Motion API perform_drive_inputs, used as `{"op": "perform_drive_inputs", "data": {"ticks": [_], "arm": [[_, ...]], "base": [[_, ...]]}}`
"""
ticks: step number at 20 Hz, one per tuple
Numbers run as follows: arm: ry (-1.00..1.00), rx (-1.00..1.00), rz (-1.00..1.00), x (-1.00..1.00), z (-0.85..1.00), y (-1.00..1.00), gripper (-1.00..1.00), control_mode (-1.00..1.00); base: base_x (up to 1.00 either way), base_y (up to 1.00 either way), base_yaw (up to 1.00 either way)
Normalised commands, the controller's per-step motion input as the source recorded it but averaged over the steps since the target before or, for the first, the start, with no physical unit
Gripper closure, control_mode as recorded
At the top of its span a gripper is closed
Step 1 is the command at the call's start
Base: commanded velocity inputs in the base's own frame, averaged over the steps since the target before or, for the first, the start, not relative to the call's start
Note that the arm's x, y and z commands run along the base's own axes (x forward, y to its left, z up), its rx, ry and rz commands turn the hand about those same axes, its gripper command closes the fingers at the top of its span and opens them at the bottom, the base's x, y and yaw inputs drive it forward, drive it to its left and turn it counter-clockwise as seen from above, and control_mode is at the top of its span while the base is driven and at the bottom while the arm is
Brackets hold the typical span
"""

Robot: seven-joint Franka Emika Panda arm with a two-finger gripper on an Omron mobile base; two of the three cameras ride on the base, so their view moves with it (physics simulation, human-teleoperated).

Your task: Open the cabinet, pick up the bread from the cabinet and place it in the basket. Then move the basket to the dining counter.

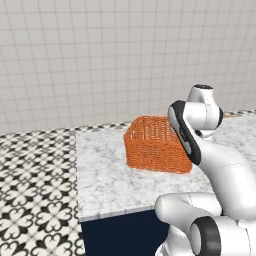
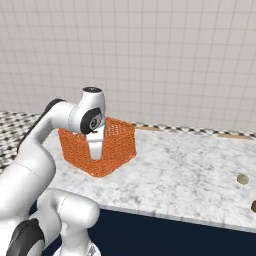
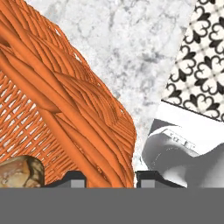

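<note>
Basket (image 1: 157, 145) on marble surface (image 1: 110, 175), bread (image 3: 19, 171) inside. Claw (image 3: 107, 178) straddles its rim, still open. Risk: woven rim slips, basket tips, bread spills.

I see the basket (image 1: 155, 149), orange and woven, rectangular, standing upright on the dining surface (image 1: 105, 177); this surface is white-grey speckled marble over a dark navy base; the basket sits near its far left corner; inside the basket, low by the wall, I see the bread (image 3: 19, 172), brown and crusty, partly hidden.
</note>
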Motion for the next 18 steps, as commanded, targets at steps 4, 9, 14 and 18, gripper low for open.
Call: {"op": "perform_drive_inputs", "data": {"ticks": [4, 9, 14, 18], "arm": [[-0.01, 0.04, 0.26, 0.97, -0.67, -0.08, 1.00, -1.00], [0.00, 0.07, 0.21, 0.81, -0.52, 0.00, 1.00, -1.00], [0.00, 0.01, 0.13, 0.48, -0.39, 0.00, 1.00, -1.00], [0.00, 0.00, 0.04, 0.19, -0.09, 0.00, 1.00, -1.00]], "base": [[0.00, 0.00, 0.00], [0.00, 0.00, 0.00], [0.00, 0.00, 0.00], [0.00, 0.00, 0.00]]}}
